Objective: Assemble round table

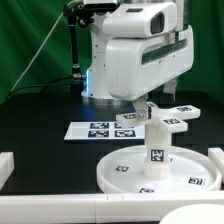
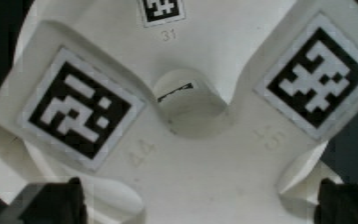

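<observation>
My gripper hangs over the white plastic cross-shaped foot piece, which tops the short thick cylinder leg upright on the large rimmed round disc. My 2 fingertips stand spread, holding nothing.

Place: a robotics lab.
Backdrop: green curtain behind a fixed white robot arm.
Surface: black tabletop with the marker board, tags everywhere.
</observation>
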Controlling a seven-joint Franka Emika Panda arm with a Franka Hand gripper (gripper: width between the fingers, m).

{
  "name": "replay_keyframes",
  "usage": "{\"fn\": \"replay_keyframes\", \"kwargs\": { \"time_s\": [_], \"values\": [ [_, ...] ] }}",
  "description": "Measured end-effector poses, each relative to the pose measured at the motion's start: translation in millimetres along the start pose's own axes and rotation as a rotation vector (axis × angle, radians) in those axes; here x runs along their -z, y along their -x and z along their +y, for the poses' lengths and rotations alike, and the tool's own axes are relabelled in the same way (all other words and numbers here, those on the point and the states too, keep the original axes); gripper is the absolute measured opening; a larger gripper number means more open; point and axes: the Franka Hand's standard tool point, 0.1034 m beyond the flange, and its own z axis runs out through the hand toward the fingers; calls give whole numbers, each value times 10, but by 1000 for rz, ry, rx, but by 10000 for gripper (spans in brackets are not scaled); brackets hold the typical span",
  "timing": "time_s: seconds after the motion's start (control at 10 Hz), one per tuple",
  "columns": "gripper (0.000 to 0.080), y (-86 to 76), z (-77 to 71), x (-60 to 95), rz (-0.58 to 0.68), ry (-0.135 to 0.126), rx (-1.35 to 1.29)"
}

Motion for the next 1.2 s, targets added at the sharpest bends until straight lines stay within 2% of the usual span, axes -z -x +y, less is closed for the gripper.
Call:
{"fn": "replay_keyframes", "kwargs": {
  "time_s": [0.7,1.0,1.2],
  "values": [
    [649,7,-21,-57,-7,-7,-17],
    [649,-78,-18,27,1,5,-60],
    [649,-57,-14,4,-2,3,-63]
  ]
}}
